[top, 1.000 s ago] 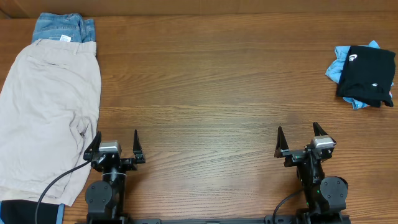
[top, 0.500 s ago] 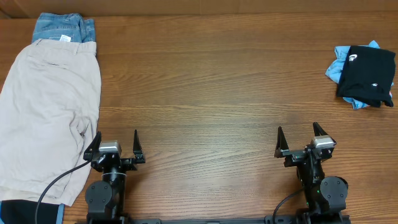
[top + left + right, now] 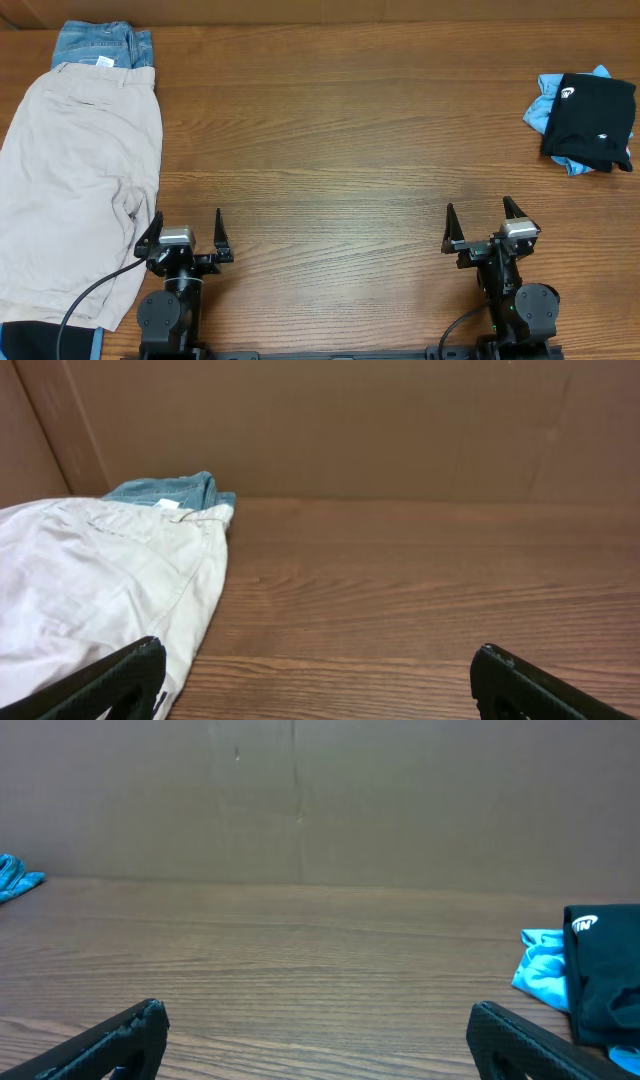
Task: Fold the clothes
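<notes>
Black T-shirt (image 3: 592, 120), small white logo showing, sits bunched at the far-right edge of the counter (image 3: 350, 150), lying on top of a crumpled light-blue tee (image 3: 545, 105) that sticks out on its left and near side. Neither is laid flat.

Far left: beige shorts (image 3: 75, 180) spread out, waistband overlapping blue denim (image 3: 100, 45) at the back edge. A dark cloth edge (image 3: 30, 340) peeks out below the shorts at the near-left corner; can't tell what it is.

Left end effector (image 3: 187, 228) is parked at the near edge, just beside the shorts' hem, jaws wide, nothing in them. Right end effector (image 3: 478, 215) is parked near-right, jaws wide, empty, well apart from the black tee.

Read: no fold in hand, looks like a pick-next-garment step. Centre of the counter is the work area.

Likely next: right arm reaches out to the black tee, pinches one layer only so the blue tee doesn't come along, drags it to centre. Then both arms needed to spread it flat before any fold.
</notes>
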